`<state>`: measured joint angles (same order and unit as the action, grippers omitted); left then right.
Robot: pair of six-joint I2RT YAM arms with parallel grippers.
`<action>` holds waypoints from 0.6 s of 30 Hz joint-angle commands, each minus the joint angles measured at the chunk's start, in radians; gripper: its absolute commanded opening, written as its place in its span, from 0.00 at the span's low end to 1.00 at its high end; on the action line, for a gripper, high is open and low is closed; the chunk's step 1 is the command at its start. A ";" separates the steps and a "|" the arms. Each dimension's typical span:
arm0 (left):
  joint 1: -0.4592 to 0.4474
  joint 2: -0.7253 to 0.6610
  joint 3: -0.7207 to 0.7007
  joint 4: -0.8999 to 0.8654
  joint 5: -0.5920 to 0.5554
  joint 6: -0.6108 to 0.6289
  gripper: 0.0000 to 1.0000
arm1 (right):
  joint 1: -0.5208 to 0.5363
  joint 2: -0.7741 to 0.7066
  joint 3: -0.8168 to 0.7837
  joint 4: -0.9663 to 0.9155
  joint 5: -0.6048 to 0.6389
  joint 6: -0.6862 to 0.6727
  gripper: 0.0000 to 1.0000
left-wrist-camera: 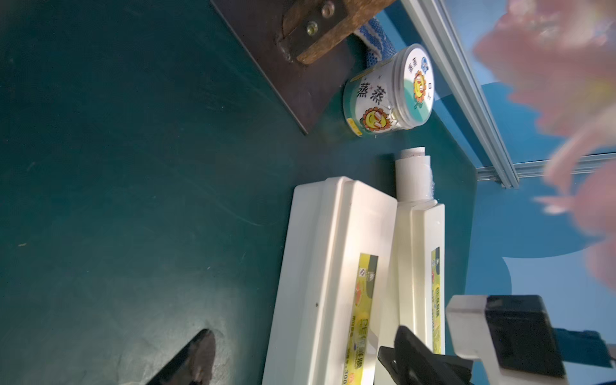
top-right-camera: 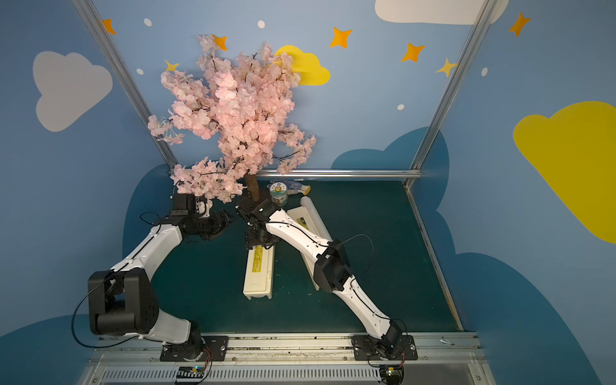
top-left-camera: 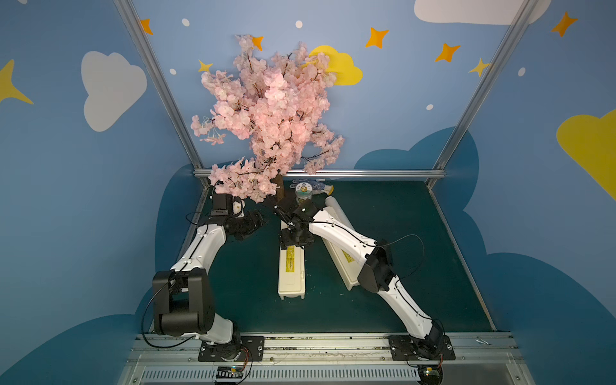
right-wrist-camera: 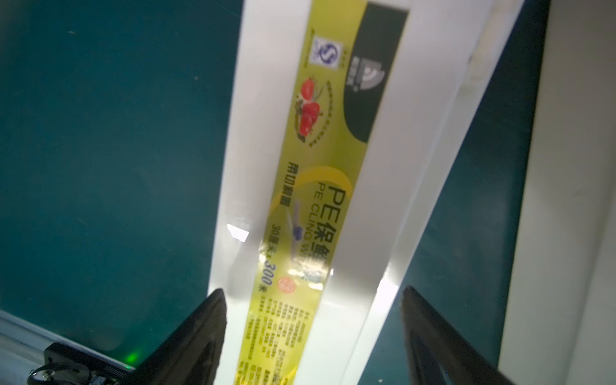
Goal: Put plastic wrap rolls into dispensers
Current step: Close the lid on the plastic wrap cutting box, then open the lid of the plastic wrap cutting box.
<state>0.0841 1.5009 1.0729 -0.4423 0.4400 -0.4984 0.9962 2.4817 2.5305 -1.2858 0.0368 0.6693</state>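
Note:
Two cream-white dispensers lie on the green mat. The middle dispenser [top-left-camera: 291, 266] [top-right-camera: 258, 270] has its lid shut, yellow label up. My right gripper [top-left-camera: 295, 238] [right-wrist-camera: 313, 291] is open above its far end, with a finger on each side of the lid [right-wrist-camera: 333, 166] and a gap at one side. The second dispenser [top-left-camera: 343, 263] [left-wrist-camera: 420, 250] lies slanted under my right arm. One plastic wrap roll [top-left-camera: 336, 208] [left-wrist-camera: 413, 176] lies along it, its end poking past the far end; whether it sits inside I cannot tell. My left gripper [top-left-camera: 256, 220] [left-wrist-camera: 302, 333] is open and empty, left of the dispensers.
A pink blossom tree [top-left-camera: 266, 116] stands at the back on a dark base plate [left-wrist-camera: 283, 66], its branches overhanging my left wrist. A round jar [top-left-camera: 304, 193] and a blue-and-white knit glove with a yellow end [top-left-camera: 320, 188] sit by the back rail.

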 commanded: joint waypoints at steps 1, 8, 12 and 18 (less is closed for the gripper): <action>0.001 -0.036 -0.022 -0.021 0.001 -0.006 0.84 | 0.010 0.004 0.023 -0.063 0.032 0.072 0.81; -0.005 -0.074 -0.077 -0.028 -0.023 -0.012 0.84 | 0.035 0.008 0.032 -0.032 0.017 0.101 0.81; -0.009 -0.090 -0.165 -0.019 -0.010 -0.035 0.81 | 0.039 0.025 0.039 -0.029 0.015 0.114 0.81; -0.011 -0.108 -0.194 0.001 -0.006 -0.044 0.80 | 0.045 0.053 0.055 -0.053 0.026 0.137 0.81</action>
<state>0.0765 1.4136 0.8608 -0.4492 0.4290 -0.5358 1.0359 2.5011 2.5549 -1.3022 0.0448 0.7822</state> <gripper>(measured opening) 0.805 0.814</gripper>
